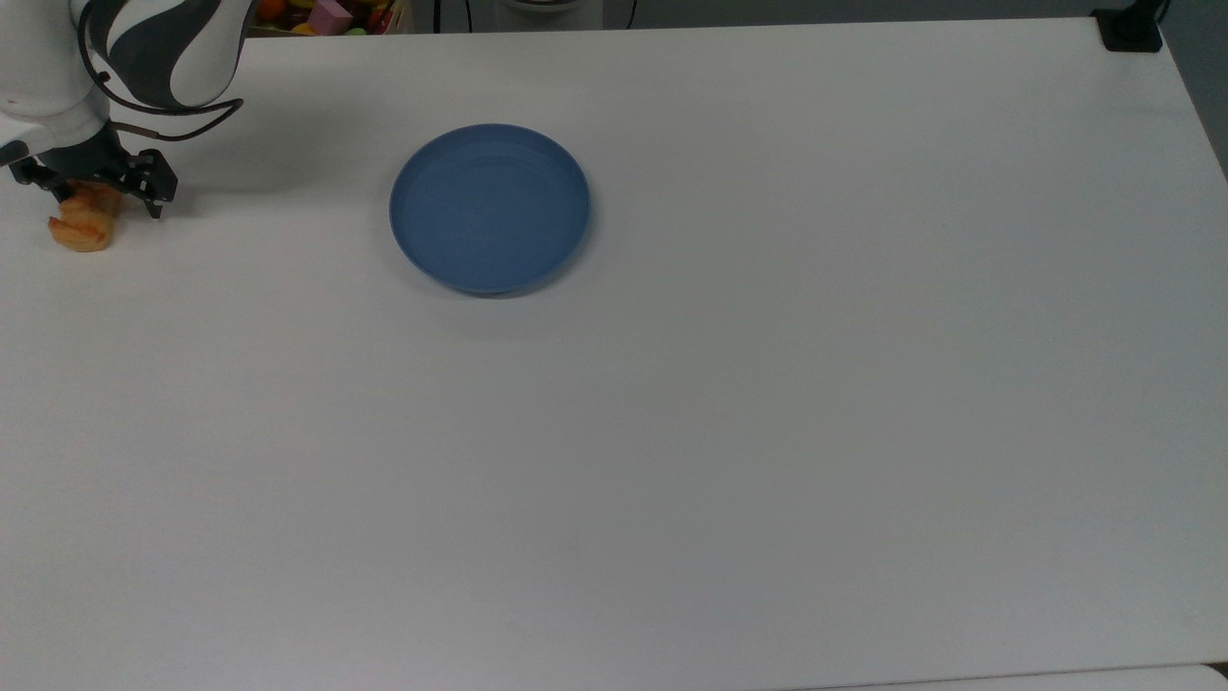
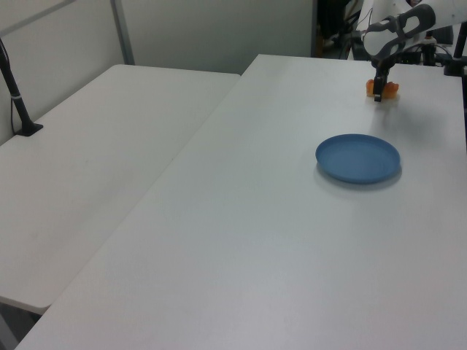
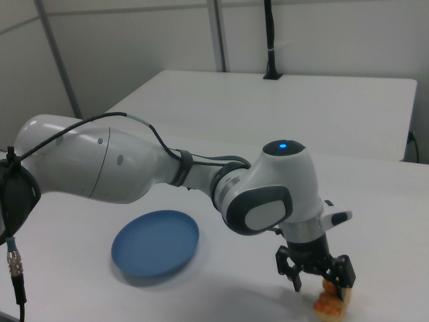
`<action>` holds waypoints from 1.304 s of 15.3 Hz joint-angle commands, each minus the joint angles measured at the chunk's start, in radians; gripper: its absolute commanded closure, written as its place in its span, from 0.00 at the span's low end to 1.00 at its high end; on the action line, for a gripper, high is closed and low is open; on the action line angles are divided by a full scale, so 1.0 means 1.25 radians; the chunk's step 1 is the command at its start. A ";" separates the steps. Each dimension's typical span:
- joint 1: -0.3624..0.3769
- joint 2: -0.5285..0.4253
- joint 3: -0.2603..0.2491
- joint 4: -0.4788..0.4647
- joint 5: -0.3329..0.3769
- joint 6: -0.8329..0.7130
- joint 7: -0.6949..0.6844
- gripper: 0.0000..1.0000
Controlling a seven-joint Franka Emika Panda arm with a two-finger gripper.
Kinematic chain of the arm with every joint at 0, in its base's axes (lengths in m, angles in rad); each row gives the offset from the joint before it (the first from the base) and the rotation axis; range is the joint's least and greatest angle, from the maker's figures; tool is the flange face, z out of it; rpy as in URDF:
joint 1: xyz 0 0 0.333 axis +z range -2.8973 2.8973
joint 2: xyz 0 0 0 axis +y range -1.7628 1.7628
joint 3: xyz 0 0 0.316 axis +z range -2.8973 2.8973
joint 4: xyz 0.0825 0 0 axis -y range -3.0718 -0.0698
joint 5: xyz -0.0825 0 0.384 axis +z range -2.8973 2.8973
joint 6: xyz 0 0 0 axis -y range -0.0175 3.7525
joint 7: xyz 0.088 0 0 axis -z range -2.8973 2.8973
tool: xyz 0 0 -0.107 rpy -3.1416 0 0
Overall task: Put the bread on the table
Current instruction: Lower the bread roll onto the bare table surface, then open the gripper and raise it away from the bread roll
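The golden-orange bread [image 1: 82, 228] lies on the white table [image 1: 767, 432] near the top view's far left edge. My gripper [image 1: 94, 195] stands open directly over it, one black finger on each side of the loaf. In the right view the gripper [image 3: 322, 285] is down at the bread [image 3: 330, 308], its fingers spread, the right one overlapping it. In the left view the bread [image 2: 390, 89] sits at the table's far end, partly behind a finger of the gripper [image 2: 379, 93]. The blue plate [image 1: 489, 206] is empty.
The blue plate [image 2: 357, 157] sits mid-table, well apart from the bread. A box of colourful toys [image 1: 326, 14] stands beyond the far edge. A black clamp [image 1: 1132, 29] holds the top view's upper right corner. A second white table [image 2: 95, 146] adjoins in the left view.
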State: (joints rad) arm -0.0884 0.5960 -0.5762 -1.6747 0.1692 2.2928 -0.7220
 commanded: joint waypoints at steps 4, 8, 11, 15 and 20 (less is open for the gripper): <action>0.000 -0.026 0.002 -0.016 0.014 0.016 -0.008 0.00; -0.003 -0.048 0.001 -0.016 0.013 0.013 0.006 0.00; -0.003 -0.067 0.001 -0.015 0.013 0.009 0.022 0.00; 0.009 -0.160 0.019 -0.015 0.003 -0.043 0.124 0.00; 0.064 -0.352 0.122 -0.005 -0.061 -0.305 0.325 0.00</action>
State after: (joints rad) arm -0.0702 0.2984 -0.4740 -1.6463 0.1619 2.0428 -0.4571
